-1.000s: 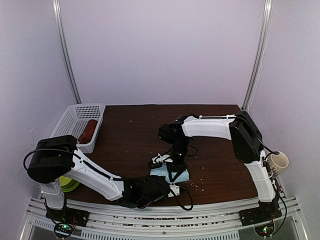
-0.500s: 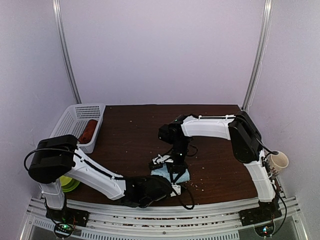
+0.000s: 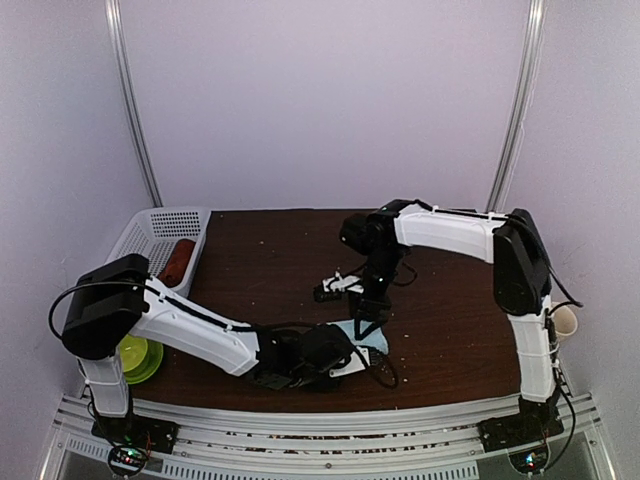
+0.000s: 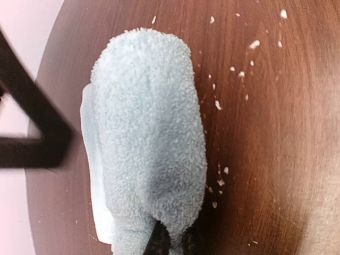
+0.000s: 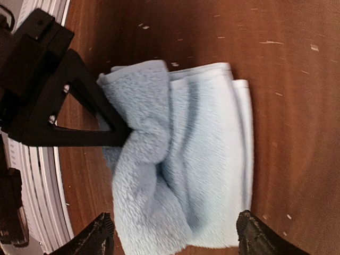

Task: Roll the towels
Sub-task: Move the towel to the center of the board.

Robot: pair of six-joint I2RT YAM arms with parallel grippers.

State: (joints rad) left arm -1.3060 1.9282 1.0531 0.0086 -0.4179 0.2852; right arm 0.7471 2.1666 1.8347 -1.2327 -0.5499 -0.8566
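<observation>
The light-blue towel (image 3: 366, 337) lies loosely rolled near the table's front centre. It fills the middle of the left wrist view (image 4: 146, 138) and of the right wrist view (image 5: 186, 154). My left gripper (image 3: 348, 361) (image 4: 172, 240) is shut on the towel's near end; its black fingers (image 5: 79, 114) pinch the fuzzy edge. My right gripper (image 3: 368, 318) (image 5: 175, 234) hovers just above the towel, open, its fingertips (image 5: 254, 234) spread apart and holding nothing. The rust-red towel (image 3: 178, 260) lies rolled in the basket.
A white perforated basket (image 3: 150, 232) stands at the table's left rear. A green bowl (image 3: 140, 358) sits by the left arm's base, a mug (image 3: 565, 322) at the right edge. Pale crumbs (image 4: 218, 105) dot the dark wood table (image 3: 270, 260).
My right gripper has opened, let go of the light-blue towel and lifted back from it. My left gripper has shut on the towel's near end and slid slightly right.
</observation>
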